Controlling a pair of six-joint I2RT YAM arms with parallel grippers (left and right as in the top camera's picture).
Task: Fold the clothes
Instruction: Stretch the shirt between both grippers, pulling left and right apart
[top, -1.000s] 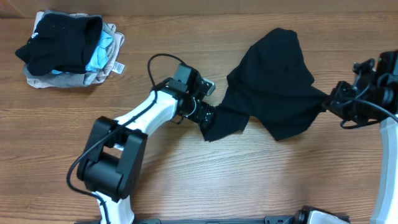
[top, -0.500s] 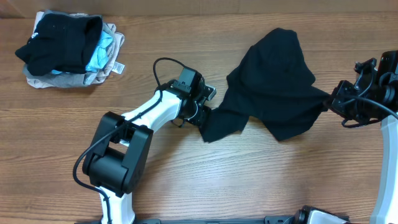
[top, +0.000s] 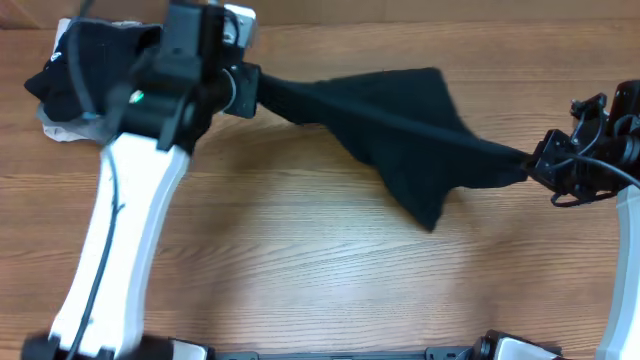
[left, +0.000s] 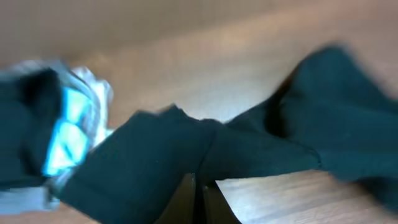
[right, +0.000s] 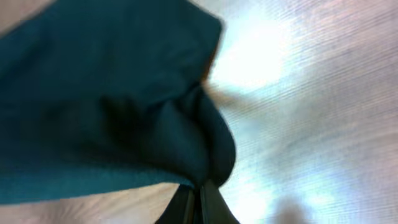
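Overhead view: stretching a large plain black short-sleeved shirt of thin soft fabric (top: 410, 125) between 2 grippers, above the brown wooden table (top: 300, 260), in a taut band running from the far left to the middle right. Pinching 1 end in the left gripper (top: 252, 90), hovering high at the far left, just beside the pile of folded black, light-blue and beige garments (top: 48, 88); in the left wrist view, clamping narrowly on a bunch of the cloth. Pinching the other end in the right gripper (top: 535, 168) at the right edge; in the right wrist view, closing almost completely over a gathered fold. Sagging below the taut line, the slack middle of the shirt, drooping in a point toward the near side; not being able to tell whether that point is touching the wood.

Judging the step in hand as opening the shirt out, with no fold yet made. Calling next, most likely, for lowering both ends together and laying the cloth flat on bare wood, well apart from the pile. Needing an even pull so the thin fabric is not slipping from either pinch. Possibly requiring regripping at sleeves or hem afterwards.
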